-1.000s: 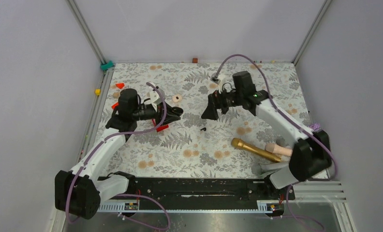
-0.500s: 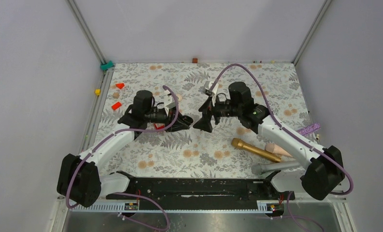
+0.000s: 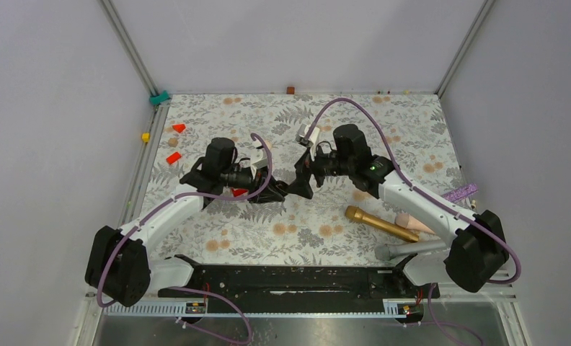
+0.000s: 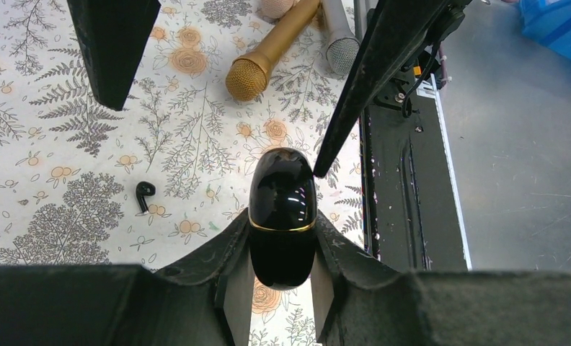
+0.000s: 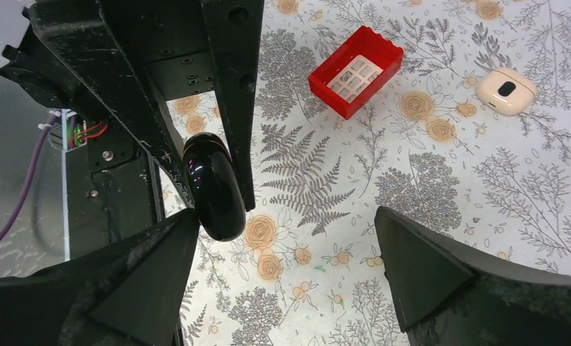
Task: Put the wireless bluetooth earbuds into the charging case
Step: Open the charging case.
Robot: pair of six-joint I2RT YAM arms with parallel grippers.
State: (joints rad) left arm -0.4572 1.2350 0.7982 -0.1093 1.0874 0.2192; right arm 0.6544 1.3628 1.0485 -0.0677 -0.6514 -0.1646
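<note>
Glossy black oval charging case (image 4: 282, 209), lid shut, sits clamped in the left gripper (image 4: 282, 249). The right gripper (image 5: 284, 213) stands wide beside it, likely about to open the lid. A small black earbud (image 4: 145, 196) lies at four o'clock.

The charging case (image 4: 282, 189) sits in my left hand (image 4: 282, 245); my right hand (image 5: 282, 220) faces it from 3 o'clock. On the desk (image 3: 326, 115), one earbud (image 4: 145, 195) lies below, microphones (image 3: 381, 224) at 4 o'clock.

Glossy black charging case (image 4: 282, 194), closed, gold seam, held in left end effector (image 4: 282, 241), black earbud (image 4: 145, 196) on table (image 4: 66, 144)
</note>
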